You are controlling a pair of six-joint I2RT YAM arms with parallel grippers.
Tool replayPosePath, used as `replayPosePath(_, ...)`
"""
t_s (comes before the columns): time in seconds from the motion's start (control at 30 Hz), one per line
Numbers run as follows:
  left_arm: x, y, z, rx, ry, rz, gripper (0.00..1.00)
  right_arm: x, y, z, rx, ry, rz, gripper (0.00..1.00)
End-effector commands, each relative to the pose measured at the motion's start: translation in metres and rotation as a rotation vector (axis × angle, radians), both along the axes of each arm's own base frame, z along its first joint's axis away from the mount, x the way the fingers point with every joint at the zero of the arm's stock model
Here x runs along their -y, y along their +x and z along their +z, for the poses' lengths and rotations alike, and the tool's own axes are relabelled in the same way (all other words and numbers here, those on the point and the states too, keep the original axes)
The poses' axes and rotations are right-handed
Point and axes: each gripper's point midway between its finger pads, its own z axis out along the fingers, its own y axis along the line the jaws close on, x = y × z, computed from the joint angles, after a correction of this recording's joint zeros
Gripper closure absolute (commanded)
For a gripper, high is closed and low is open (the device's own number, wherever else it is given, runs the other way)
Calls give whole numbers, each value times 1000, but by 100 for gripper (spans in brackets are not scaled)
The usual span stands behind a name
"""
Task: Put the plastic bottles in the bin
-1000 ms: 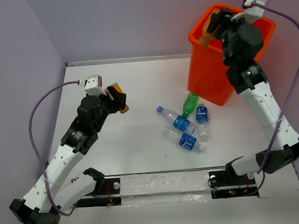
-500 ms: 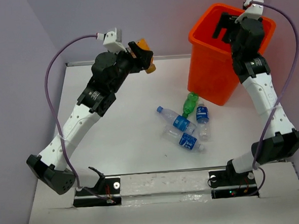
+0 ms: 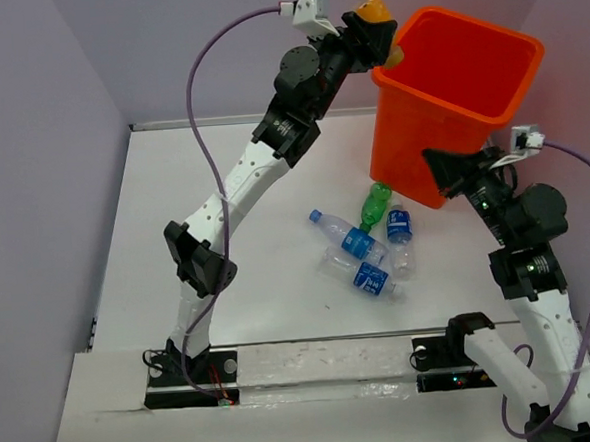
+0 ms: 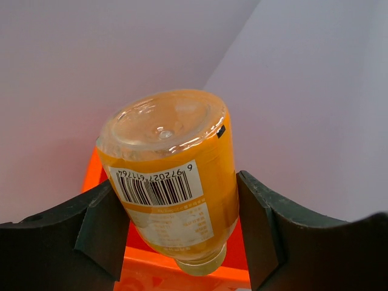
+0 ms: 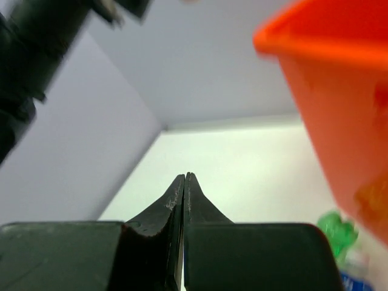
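My left gripper (image 3: pixel 374 31) is raised at the left rim of the orange bin (image 3: pixel 440 132) and is shut on an orange bottle (image 4: pixel 176 182), cap end down over the rim (image 4: pixel 182 267). That same orange bottle (image 3: pixel 376 14) shows above the bin's corner in the top view. My right gripper (image 3: pixel 440 167) hangs in front of the bin's lower wall, shut and empty, its fingertips (image 5: pixel 185 182) pressed together. On the table lie a green bottle (image 3: pixel 375 204) and three clear bottles with blue labels (image 3: pixel 362 245), (image 3: pixel 399 230), (image 3: pixel 371 276).
Lavender walls close the table (image 3: pixel 257 253) at the back and left. The bin (image 5: pixel 339 109) stands at the back right, its wall close beside my right gripper. The bottle cluster lies just in front of the bin.
The left arm has swung up and right, carrying the orange bottle from the table's left to the bin's rim. The right gripper left the bin's mouth, dropped in front of it and shut.
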Motion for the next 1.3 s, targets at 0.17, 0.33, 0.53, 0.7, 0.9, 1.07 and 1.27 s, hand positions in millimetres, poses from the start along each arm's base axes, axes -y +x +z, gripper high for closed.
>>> replayPosePath(0.17, 36, -3, 36, 215, -303, 14, 47, -28, -34, -71, -171, -42, 204, 100)
replayPosePath(0.33, 53, 1, 14, 266, -340, 114, 39, -31, -49, -71, -159, -63, 238, 100)
replayPosePath(0.53, 60, 13, -6, 281, -299, 154, 1, -35, -52, -76, -163, -88, 264, 100)
replayPosePath(0.7, 56, 5, 7, 318, -287, 148, 1, -31, -41, -86, -189, -106, 232, 100)
replayPosePath(0.9, 40, -16, 41, 362, -219, 140, 1, -17, -23, -105, -273, -124, 130, 100)
replayPosePath(1.07, 40, -28, -23, 176, 26, 84, 1, 3, -1, -153, -448, -180, 0, 81)
replayPosePath(1.27, -19, -77, -114, -87, 162, 128, 1, 8, 4, -213, -602, -179, -36, 18)
